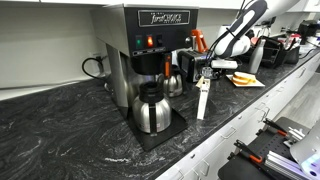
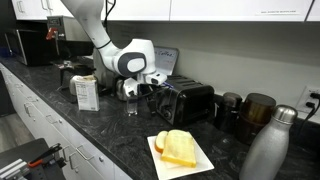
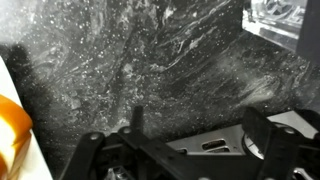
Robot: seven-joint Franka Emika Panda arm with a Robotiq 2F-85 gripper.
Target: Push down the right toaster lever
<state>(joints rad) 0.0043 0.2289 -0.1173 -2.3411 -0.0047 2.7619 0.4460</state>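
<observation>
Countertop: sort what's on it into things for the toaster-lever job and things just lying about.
For the job:
toaster
gripper, open

Lying about:
coffee brewer
carafe
plate with yellow slices
steel bottle
small box

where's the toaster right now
In an exterior view the toaster sits mid-frame on the dark counter, just behind the plate of bread, with the gripper close beside its end.
</observation>
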